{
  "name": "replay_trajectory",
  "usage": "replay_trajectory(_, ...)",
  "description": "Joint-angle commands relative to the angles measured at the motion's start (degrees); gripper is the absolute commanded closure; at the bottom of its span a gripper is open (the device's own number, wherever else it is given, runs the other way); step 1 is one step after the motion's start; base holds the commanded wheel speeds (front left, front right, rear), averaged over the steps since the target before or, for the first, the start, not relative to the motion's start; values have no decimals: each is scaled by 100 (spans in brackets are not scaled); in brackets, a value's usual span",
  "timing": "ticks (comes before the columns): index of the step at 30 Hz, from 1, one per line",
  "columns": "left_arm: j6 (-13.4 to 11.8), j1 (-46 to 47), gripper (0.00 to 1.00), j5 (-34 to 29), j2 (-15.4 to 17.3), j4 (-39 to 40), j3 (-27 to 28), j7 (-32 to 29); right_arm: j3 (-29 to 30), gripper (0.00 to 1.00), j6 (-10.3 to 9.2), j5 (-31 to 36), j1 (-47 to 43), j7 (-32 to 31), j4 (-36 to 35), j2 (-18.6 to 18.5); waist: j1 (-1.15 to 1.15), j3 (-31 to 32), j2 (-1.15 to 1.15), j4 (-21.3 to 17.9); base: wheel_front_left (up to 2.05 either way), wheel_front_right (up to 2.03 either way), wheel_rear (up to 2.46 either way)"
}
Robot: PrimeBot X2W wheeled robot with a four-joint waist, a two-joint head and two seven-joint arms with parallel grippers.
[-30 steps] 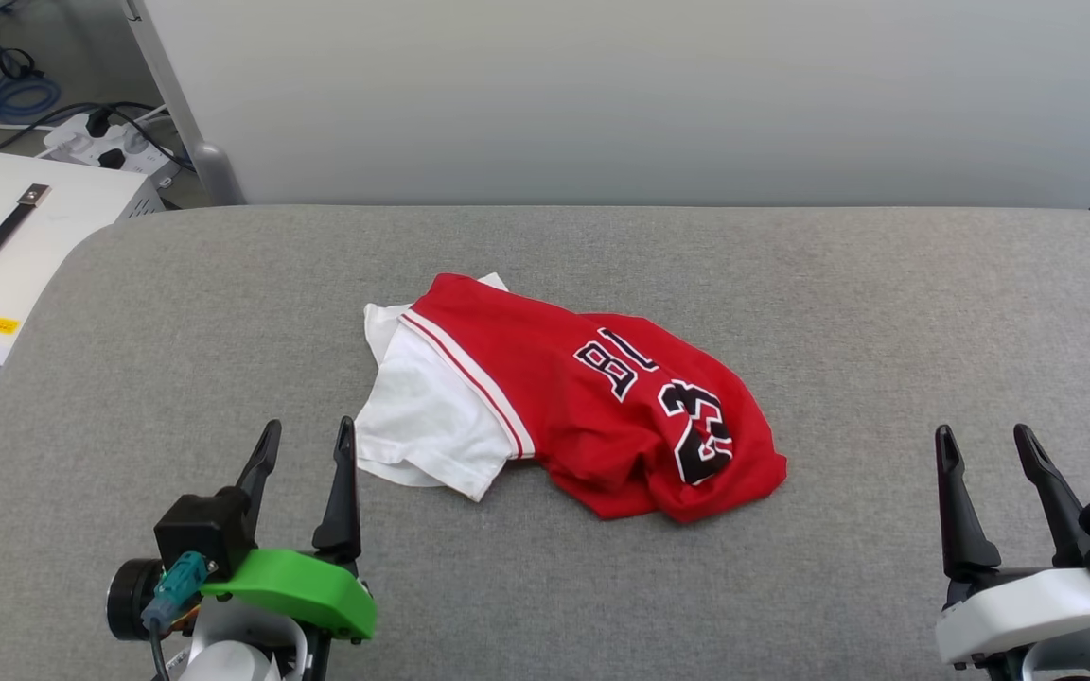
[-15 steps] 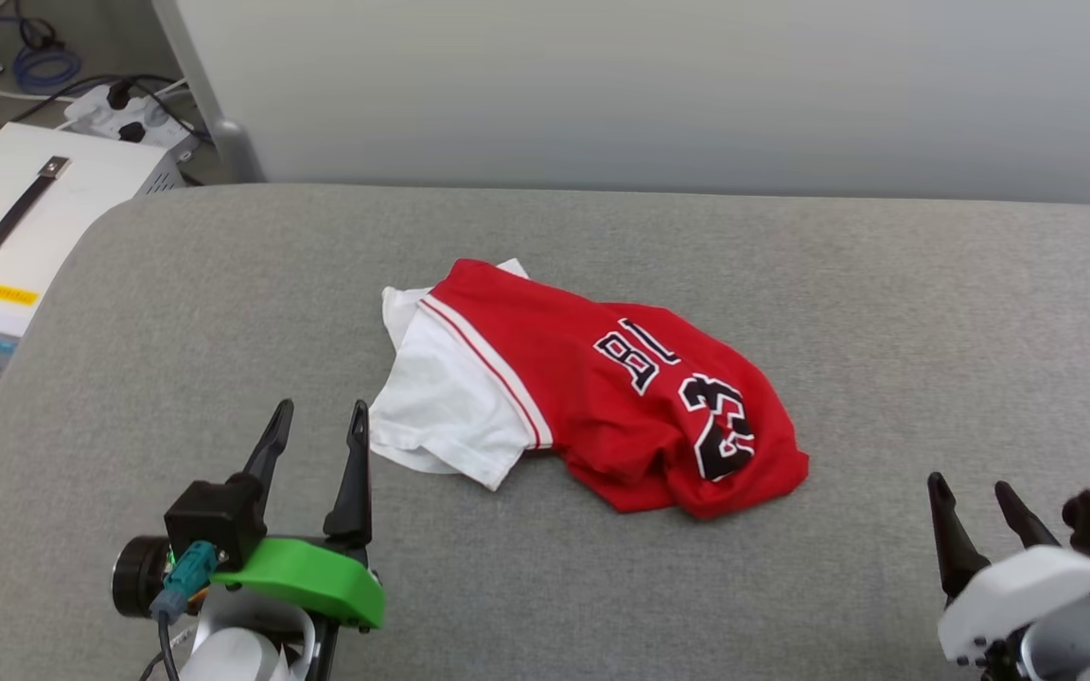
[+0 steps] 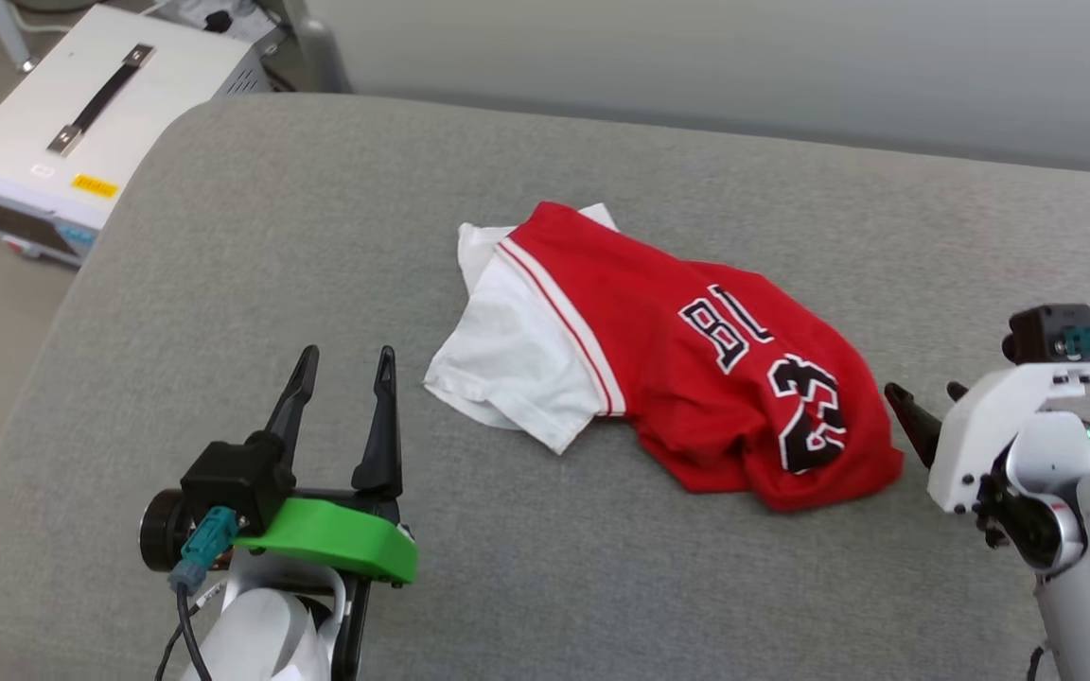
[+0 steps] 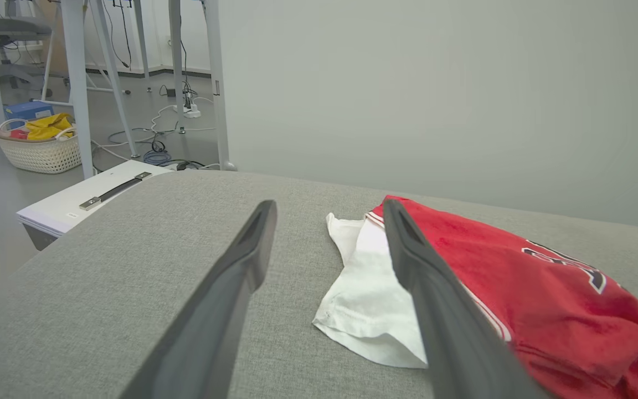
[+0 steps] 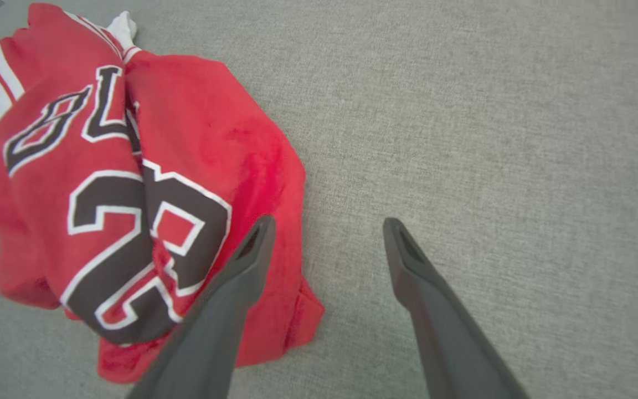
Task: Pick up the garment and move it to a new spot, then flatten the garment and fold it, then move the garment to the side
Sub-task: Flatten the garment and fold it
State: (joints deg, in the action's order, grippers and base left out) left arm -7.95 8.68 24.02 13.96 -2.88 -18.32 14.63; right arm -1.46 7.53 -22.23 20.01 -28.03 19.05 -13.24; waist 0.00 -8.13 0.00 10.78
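The garment (image 3: 696, 350), a red jersey with a white sleeve and a black "23", lies crumpled in a heap on the grey padded table (image 3: 223, 236). My left gripper (image 3: 346, 355) hovers open just left of the white sleeve, holding nothing. In the left wrist view the left gripper (image 4: 328, 204) points past the sleeve edge of the garment (image 4: 518, 288). My right gripper (image 3: 923, 390) is open, low and tipped down at the jersey's right edge. From the right wrist camera, the right gripper (image 5: 328, 220) has its left finger over the hem of the garment (image 5: 130, 183).
A white box with a black handle (image 3: 100, 104) stands on the floor off the table's far left corner. A pale wall panel (image 3: 696, 57) runs behind the table. A wicker basket (image 4: 39, 149) and table legs stand further off.
The head camera has turned, shifting the whole picture. My right arm has come down and swung in toward the jersey's right edge, fingers tipping down. The jersey and the left gripper have stayed put.
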Motion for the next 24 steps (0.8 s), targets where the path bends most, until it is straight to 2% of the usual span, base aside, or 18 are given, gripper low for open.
replay_trajectory(1,34,135,0,-62,-65,51,42,34,-103,0,-4,-61,198,-52,138,-54,0,-298,0,304,0,0,0)
replay_trajectory(7,171,179,0,-199,-297,89,176,36,-602,0,-4,-216,706,-359,870,-270,0,-497,0,506,0,0,0)
replay_trajectory(12,252,113,0,-308,-466,99,371,36,-1035,0,-4,-490,629,-859,1467,-347,0,-535,0,605,0,0,0)
replay_trajectory(13,300,32,0,-373,-555,101,463,36,-1182,100,-4,-676,509,-1105,1613,-368,0,-523,0,618,0,0,0)
replay_trajectory(18,404,-41,0,-476,-634,49,600,36,-1232,100,-4,-829,629,-950,1420,-494,0,-459,0,509,0,0,0)
replay_trajectory(24,506,-87,0,-586,-617,-45,720,37,-1003,100,-4,-836,639,-630,722,-725,0,-201,0,289,0,0,0)
